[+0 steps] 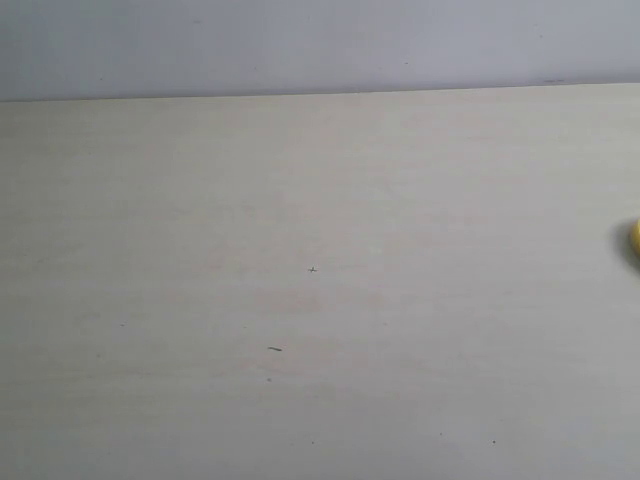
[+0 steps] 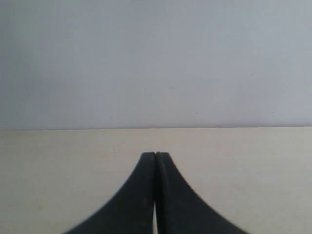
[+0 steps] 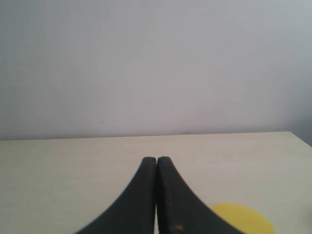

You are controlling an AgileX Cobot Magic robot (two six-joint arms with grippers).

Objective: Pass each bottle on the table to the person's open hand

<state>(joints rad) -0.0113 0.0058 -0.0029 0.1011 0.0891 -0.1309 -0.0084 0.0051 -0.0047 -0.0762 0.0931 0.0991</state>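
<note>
The pale beige table [image 1: 300, 250] fills the exterior view, and neither gripper shows there. A sliver of a yellow rounded thing [image 1: 635, 236], which looks like the yellow bottle, pokes in at that view's right edge; its cap is out of frame. In the right wrist view the same yellow shape [image 3: 243, 218] lies on the table to the right and well below my right gripper [image 3: 156, 159], whose black jaws are pressed together and hold nothing. My left gripper [image 2: 156, 155] is also shut and empty above bare tabletop [image 2: 58, 165]. The person's open hand is out of view.
A plain grey-white wall [image 1: 300, 40] rises behind the table's far edge [image 1: 320, 95]. A few small dark specks [image 1: 274, 348] mark the tabletop.
</note>
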